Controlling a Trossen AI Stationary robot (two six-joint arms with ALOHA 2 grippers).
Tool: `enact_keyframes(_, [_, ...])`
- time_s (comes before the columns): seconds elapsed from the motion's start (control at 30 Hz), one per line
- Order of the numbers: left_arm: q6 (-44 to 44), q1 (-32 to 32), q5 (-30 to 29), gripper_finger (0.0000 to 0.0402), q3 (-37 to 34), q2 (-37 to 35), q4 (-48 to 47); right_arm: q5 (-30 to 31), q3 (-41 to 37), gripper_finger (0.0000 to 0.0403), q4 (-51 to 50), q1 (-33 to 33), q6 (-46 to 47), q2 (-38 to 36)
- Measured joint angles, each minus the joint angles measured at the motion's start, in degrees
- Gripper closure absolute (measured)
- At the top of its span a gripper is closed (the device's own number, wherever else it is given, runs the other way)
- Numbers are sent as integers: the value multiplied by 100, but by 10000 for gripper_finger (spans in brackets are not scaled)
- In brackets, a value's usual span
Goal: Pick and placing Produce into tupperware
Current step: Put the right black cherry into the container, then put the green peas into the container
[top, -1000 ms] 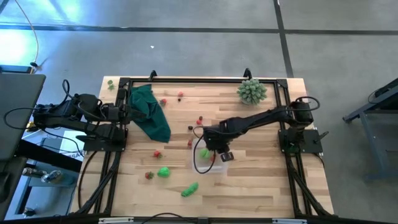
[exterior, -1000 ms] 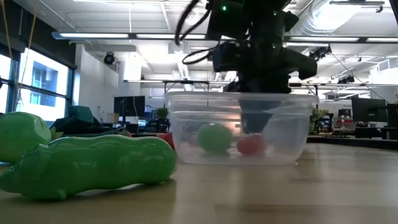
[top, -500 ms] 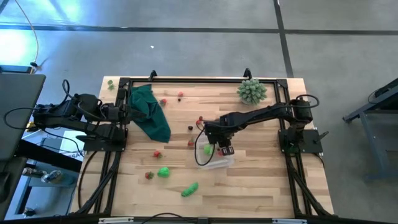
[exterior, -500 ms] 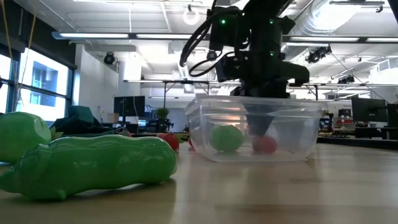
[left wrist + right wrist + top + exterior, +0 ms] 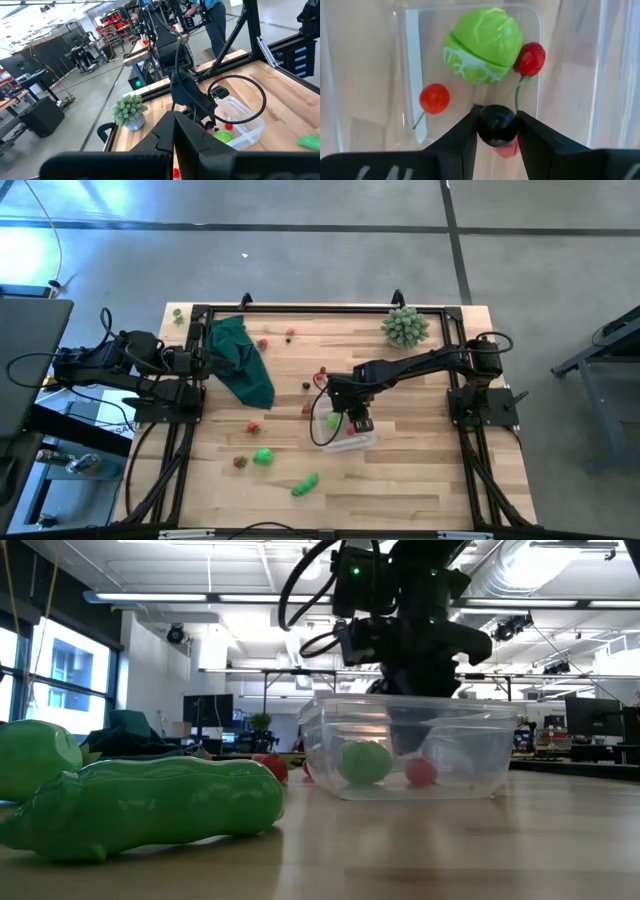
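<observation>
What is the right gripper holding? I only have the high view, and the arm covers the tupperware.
Observer: The right gripper is shut on a dark berry, over the tupperware.
Operator: Anything in the container yet?
Observer: Yes: a green cabbage-like piece, a red cherry and a red berry.
Operator: And the left arm?
Observer: It waits at the table's left edge; its wrist view shows the left gripper shut, holding nothing.
</observation>
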Motion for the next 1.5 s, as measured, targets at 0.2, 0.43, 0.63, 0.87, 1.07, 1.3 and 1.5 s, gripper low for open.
enact_keyframes(0.2, [0,0,0,401,2,-1,1,58,0,258,72,0,-1,0])
enact_keyframes(0.43, [0,2,0,401,2,-2,-1,72,0,241,66,0,19,0])
enact_keyframes(0.63, [0,0,0,401,2,0,0,205,81,252,18,-6,142,-295])
enact_keyframes(0.87, [0,0,0,401,2,-1,-1,709,84,258,-314,-207,222,-402])
enact_keyframes(1.07, [0,2,0,401,0,0,1,739,79,258,-297,-448,326,-520])
enact_keyframes(1.3, [0,2,0,401,2,-1,1,741,81,258,-238,-527,297,-779])
enact_keyframes(1.5, [0,1,0,401,2,0,1,943,76,258,35,-525,420,-1520])
